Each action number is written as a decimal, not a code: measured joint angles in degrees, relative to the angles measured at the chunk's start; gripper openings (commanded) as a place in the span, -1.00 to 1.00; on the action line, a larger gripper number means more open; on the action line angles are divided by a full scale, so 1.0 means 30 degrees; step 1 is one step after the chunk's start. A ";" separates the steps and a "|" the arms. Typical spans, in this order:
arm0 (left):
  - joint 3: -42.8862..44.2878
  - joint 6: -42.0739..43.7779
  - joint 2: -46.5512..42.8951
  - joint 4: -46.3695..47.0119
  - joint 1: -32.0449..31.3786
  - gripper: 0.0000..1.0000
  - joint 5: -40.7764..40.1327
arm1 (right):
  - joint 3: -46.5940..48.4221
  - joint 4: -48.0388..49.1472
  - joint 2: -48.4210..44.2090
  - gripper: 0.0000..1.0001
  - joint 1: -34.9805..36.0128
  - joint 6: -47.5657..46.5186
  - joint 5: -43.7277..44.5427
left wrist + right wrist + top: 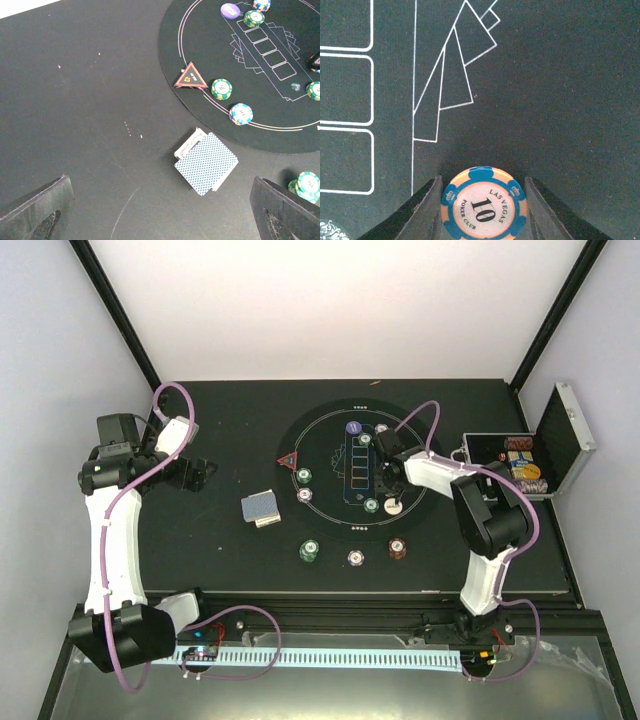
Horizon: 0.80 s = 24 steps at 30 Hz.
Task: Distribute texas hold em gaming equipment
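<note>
Item: blue-and-white chip point(483, 202), clamped between the fingers of the right gripper point(481, 184), over the round mat point(560, 100) beside its printed card boxes.
Handling: set it down flat before you let go.
Left gripper point(160, 182): jaws wide, empty, near the card deck point(206, 167).

Inside a robotics lab test cell: plain white panels point(330, 300) and black framing point(118, 315) enclose a black table point(220, 430), left arm point(105, 540) and right arm point(490, 570) bolted along its near edge.
</note>
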 measured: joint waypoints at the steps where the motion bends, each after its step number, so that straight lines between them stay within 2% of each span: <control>1: 0.0000 0.0000 0.0000 0.0000 0.0000 0.98 0.0000 | -0.0175 0.0007 -0.0138 -0.42 0.0000 0.0044 -0.0015; 6: 0.0000 0.0000 0.0000 0.0000 0.0000 0.98 0.0000 | -0.0291 -0.0044 -0.0255 -0.36 0.0000 0.0044 -0.0036; 9: 0.0000 0.0007 0.0000 0.0000 0.0000 0.98 0.0000 | -0.0146 -0.0255 -0.0211 -0.19 0.0000 0.0036 -0.0109; 13: 0.0000 0.0007 0.0000 0.0000 0.0007 0.97 0.0000 | 0.0568 -0.1064 0.0124 0.21 0.0000 -0.0051 -0.0131; 20: 0.0000 0.0000 0.0000 0.0000 0.0007 0.98 0.0000 | 0.1668 -0.2229 -0.0211 0.58 0.0007 -0.0328 0.0007; 24: 0.0000 0.0000 -0.0007 -0.0007 0.0007 0.98 0.0000 | 0.0954 -0.2907 -0.2244 0.65 0.0415 -0.0051 0.0583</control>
